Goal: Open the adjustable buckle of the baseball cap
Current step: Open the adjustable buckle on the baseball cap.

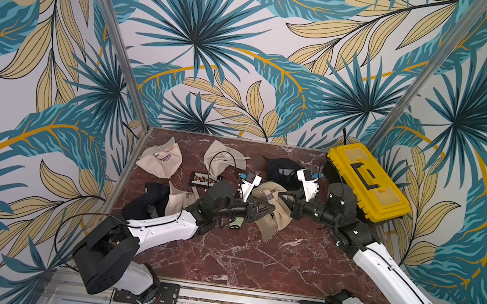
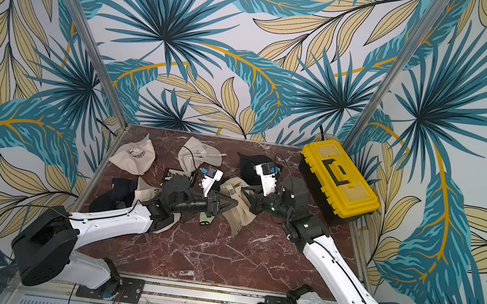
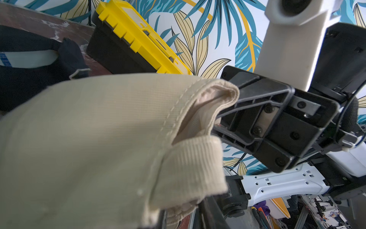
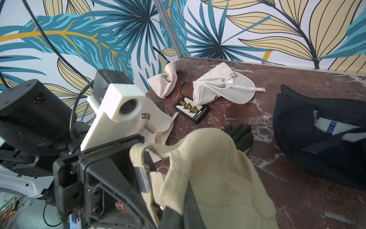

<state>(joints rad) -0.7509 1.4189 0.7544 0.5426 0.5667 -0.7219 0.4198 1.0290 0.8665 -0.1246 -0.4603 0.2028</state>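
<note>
Since the buckle (image 4: 144, 178) looks like a small metal clamp on the strap (image 4: 136, 152), opening it needs a counter-pull, so both grips matter. Cap (image 1: 274, 227) is held by the right claw above the table (image 1: 253, 262), crown sagging below it. Right claw (image 1: 284, 194) is closed tight on the cap's rear rim, w/ fabric bunched in its jaws in the left wrist view. Left claw (image 1: 271, 209) is at the strap w/ the buckle near its fingertips; whether it's pinched on the strap, & how firmly, can't tell. My read: step in hand = get purchase on the buckle's flap and lever it up. To do it well, right claw acts as anchor, no slack. Left claw should sit on the flap edge itself, one finger under the lip, then rotate away from the strap, not yank along it. A straight pull prob. only tightens the clamp or slips off the cloth. Go slow: the metal is small & slick, so the pinch may pop off. Buckle looks shut, so task is prob. early.
</note>
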